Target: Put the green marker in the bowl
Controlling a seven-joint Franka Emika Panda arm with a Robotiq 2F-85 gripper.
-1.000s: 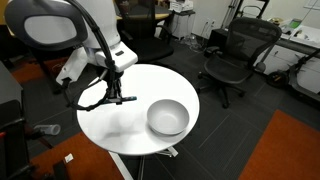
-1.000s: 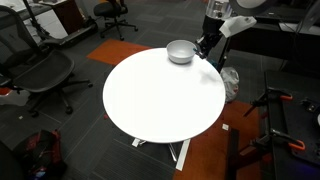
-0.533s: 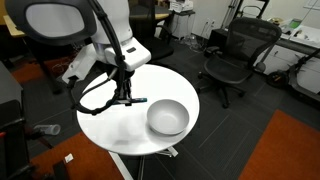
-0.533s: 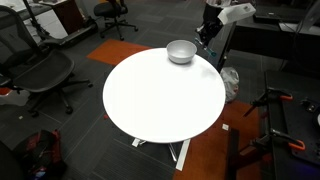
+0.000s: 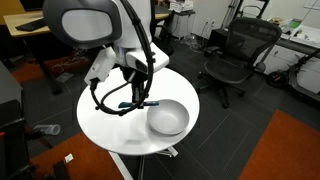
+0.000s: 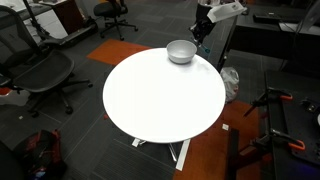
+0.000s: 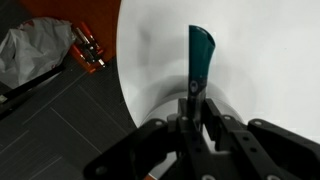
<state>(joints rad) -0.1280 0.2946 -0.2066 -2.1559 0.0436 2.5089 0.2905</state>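
While the gripper [image 7: 197, 104] is pinched on the green marker [image 7: 200, 52] near its middle, the teal shaft sticks straight out ahead of the fingertips, over the white surface [image 7: 270, 60]. In both exterior views the gripper [image 5: 138, 100] [image 6: 200, 28] hangs above the round surface [image 5: 110, 128] [image 6: 160, 100], near its edge. The bowl [image 5: 168, 124] [image 6: 181, 52] stands on the surface just beside and below the gripper, its hollow facing up; the marker is held in the air outside it, not yet over the hollow. Beyond the surface's edge, to 1 side of the gripper in the wrist view, lie dark floor and a crumpled grey bag [image 7: 35, 50].
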